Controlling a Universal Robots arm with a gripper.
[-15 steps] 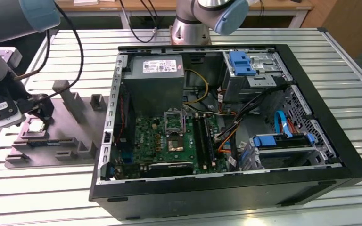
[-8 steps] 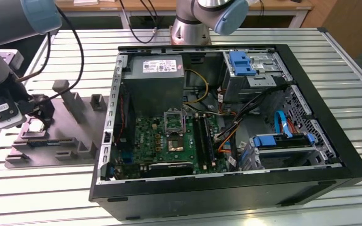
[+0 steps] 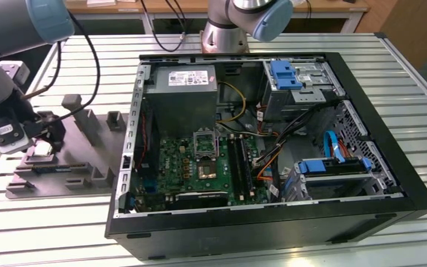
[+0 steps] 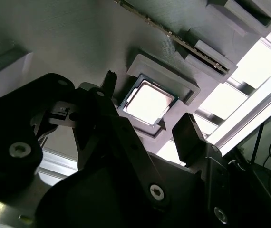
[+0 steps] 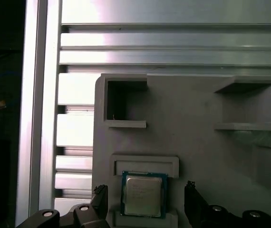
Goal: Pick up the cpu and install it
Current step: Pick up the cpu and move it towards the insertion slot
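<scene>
Hand (image 3: 43, 146) spread over the cpu (image 5: 143, 194) in its grey holder (image 3: 80, 173).
Exterior view: the hand hangs low over the holder on the slatted surface (image 3: 273, 44), to the exterior view's left of the open computer case (image 3: 273, 233). Both wrist views: the cpu lies flat in a holder recess between wide-apart fingers (image 5: 100, 195), which are not touching it.

Robotics lab or workshop: slotted aluminium bench (image 3: 413, 111), robot arm (image 3: 228, 28) mounted at 12 o'clock, opened computer case (image 3: 273, 233), wooden desks (image 3: 191, 6) behind.
</scene>
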